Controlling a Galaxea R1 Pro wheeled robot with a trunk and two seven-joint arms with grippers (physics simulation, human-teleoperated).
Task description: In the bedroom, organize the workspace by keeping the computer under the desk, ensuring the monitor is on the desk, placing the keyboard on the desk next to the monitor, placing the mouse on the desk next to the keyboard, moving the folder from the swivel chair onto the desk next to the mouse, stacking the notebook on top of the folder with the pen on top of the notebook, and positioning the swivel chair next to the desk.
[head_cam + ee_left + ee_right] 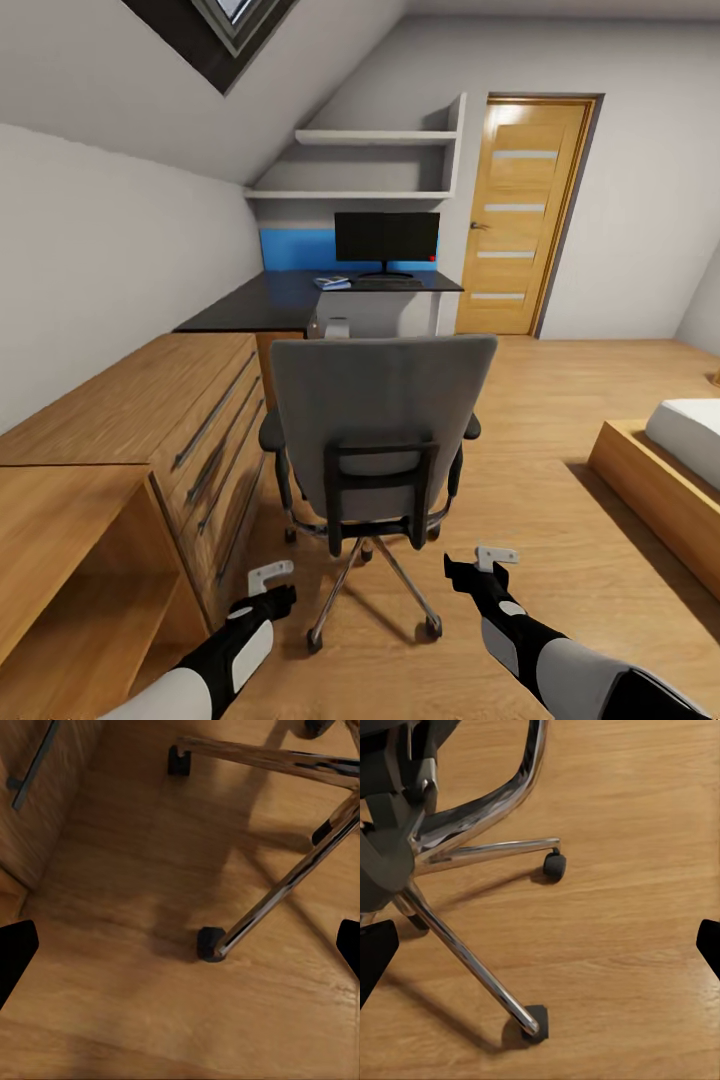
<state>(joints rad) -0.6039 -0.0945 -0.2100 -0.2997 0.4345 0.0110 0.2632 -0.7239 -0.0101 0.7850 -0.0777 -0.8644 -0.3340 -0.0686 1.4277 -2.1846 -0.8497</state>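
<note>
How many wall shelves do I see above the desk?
2: an upper shelf under the sloped ceiling and a lower shelf just above the monitor. Both sit left of the door.

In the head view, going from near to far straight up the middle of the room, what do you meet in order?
Left gripper and right gripper → swivel chair → computer under the desk → desk → monitor → wall shelves.
</note>
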